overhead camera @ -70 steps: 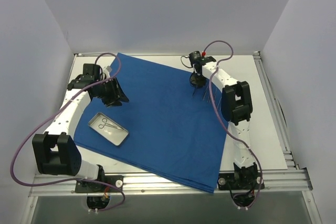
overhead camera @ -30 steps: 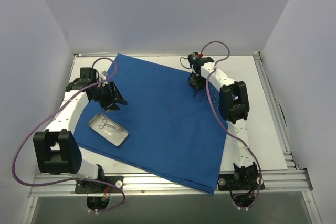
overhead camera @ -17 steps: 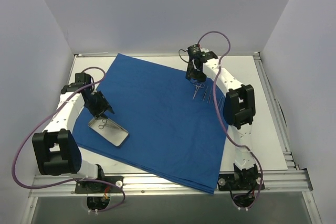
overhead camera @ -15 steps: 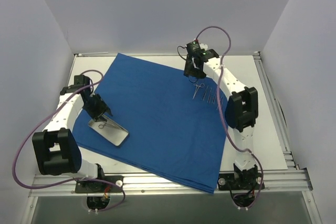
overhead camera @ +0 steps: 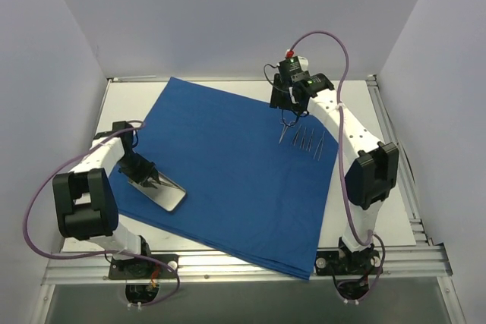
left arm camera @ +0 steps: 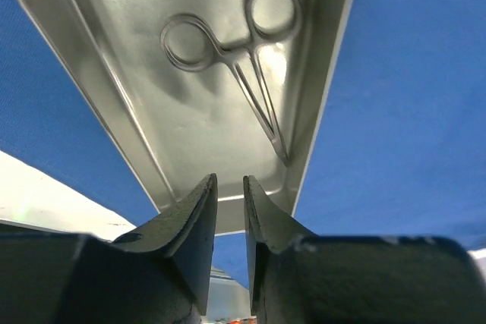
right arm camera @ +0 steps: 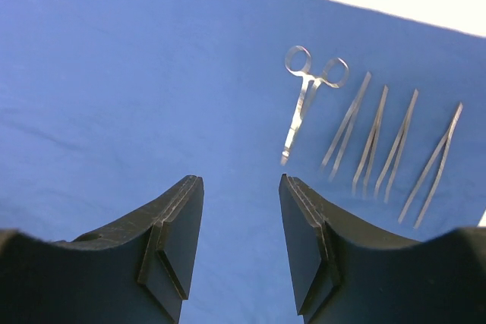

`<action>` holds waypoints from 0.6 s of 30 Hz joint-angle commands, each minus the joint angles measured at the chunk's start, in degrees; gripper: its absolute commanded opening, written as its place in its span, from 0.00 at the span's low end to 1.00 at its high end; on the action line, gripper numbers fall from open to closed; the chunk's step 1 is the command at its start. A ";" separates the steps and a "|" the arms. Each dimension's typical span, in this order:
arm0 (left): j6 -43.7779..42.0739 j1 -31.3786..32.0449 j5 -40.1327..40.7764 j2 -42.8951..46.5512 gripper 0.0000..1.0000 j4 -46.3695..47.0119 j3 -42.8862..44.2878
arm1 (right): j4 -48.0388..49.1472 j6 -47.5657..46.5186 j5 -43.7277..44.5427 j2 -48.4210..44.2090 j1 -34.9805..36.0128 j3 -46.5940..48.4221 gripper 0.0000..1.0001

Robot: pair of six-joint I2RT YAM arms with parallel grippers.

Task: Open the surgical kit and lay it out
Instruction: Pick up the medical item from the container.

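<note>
Blue drape [overhead camera: 228, 157] lies spread open. Left gripper [left arm camera: 228, 191] is part open over the tray [left arm camera: 129, 73], near the drape's left edge. One ring-handled clamp [left arm camera: 243, 89] lies inside; the tray's far end is cut off in the wrist view. Right gripper [right arm camera: 240, 184] is apart and empty above the drape, with five instruments [right arm camera: 376, 142] in a row beyond it.
</note>
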State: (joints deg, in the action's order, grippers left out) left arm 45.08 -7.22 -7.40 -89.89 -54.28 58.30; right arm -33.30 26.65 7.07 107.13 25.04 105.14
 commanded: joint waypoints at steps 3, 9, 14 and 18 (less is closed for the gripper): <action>4.31 -0.16 2.21 -2.22 0.29 0.84 -0.03 | 0.16 -1.25 -0.48 -3.77 -2.01 -2.57 0.45; 5.54 -0.16 3.18 -4.24 0.35 1.63 1.55 | 0.34 -1.78 -1.44 -3.60 -2.80 -2.84 0.45; 6.69 -0.16 3.27 -6.44 0.45 2.25 3.13 | 0.51 -1.96 -1.88 -3.42 -3.15 -3.28 0.45; 7.74 -0.25 2.22 -7.76 0.47 3.04 3.83 | 0.69 -2.13 -2.32 -3.33 -3.59 -3.63 0.45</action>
State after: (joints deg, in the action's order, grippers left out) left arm 50.89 -7.22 -5.08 -97.14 -52.95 59.61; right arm -33.01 25.36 5.04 107.11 22.02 102.19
